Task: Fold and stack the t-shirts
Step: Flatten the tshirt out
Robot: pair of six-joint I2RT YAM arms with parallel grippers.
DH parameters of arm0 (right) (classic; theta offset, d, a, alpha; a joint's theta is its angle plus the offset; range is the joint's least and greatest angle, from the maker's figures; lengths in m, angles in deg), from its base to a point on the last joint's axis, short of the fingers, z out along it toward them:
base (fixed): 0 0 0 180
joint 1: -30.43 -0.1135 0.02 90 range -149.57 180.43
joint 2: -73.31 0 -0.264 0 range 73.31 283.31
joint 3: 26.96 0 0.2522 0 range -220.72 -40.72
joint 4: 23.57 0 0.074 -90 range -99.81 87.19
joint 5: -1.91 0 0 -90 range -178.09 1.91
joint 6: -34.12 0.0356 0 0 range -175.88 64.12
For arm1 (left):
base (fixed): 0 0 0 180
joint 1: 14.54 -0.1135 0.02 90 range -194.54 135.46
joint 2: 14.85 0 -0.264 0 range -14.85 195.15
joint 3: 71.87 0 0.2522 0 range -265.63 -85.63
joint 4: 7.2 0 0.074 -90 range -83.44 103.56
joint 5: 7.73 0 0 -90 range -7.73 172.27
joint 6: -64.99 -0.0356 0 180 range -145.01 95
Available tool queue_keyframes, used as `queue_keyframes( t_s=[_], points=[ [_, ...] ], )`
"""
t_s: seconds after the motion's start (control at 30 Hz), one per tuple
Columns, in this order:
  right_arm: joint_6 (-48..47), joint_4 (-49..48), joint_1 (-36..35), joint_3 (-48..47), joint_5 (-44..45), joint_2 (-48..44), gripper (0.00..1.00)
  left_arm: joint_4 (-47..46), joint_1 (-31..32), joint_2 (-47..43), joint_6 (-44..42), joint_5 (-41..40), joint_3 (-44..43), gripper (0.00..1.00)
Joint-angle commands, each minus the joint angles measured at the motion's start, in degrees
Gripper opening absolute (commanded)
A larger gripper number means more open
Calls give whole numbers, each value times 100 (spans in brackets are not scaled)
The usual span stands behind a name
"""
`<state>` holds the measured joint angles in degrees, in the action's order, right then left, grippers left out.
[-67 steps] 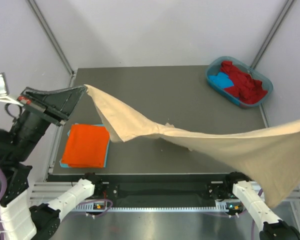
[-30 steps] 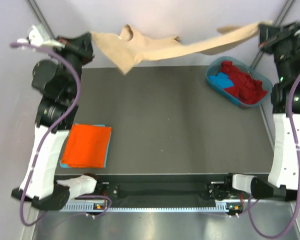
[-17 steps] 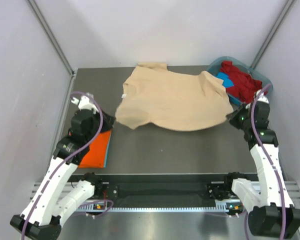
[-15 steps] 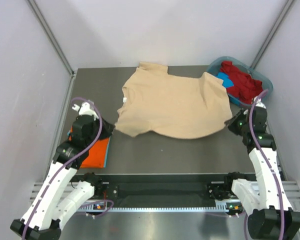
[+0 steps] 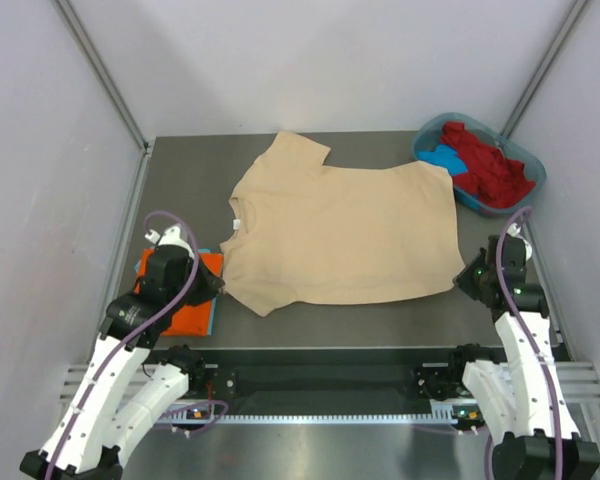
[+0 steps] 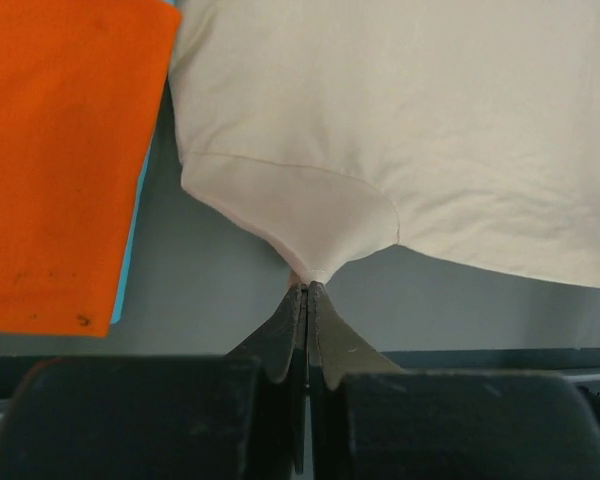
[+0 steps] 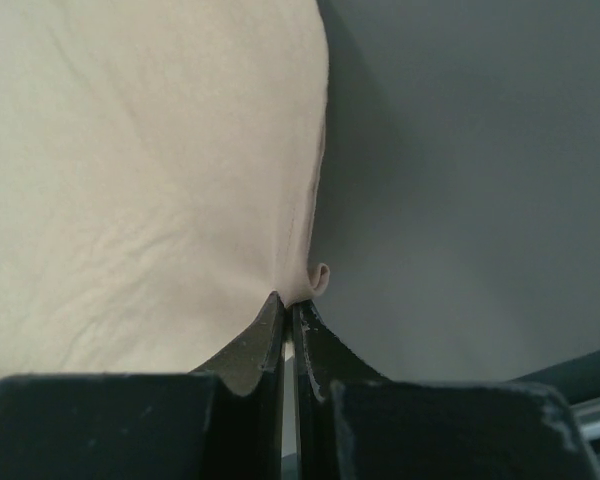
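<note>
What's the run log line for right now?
phase: beige t-shirt laid flat | left fingers: shut on near sleeve | right fingers: shut on near hem corner | orange t-shirt: folded, near left

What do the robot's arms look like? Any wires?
The left arm and right arm are white shells with black joints. A purple cable loops along each. The left gripper and right gripper have thin black wedge-shaped fingers.

Teal tub [image 5: 419, 152] on dark table [image 5: 180, 180]
</note>
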<state>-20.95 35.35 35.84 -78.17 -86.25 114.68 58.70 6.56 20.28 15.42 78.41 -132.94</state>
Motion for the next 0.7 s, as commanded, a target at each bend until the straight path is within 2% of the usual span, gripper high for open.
queue_keyframes(
  t_s=[0.0,0.43,0.67],
  points=[
    [110,465,-5,-95,307,-216,0,419,-10,-94,36,34,-278,0],
    [66,1125,-5,-289,422,-559,0,1087,-10,-279,44,34,-577,0],
    [75,1363,-5,-298,325,-778,0,1527,-10,-271,-140,-159,-1096,0]
  ],
)
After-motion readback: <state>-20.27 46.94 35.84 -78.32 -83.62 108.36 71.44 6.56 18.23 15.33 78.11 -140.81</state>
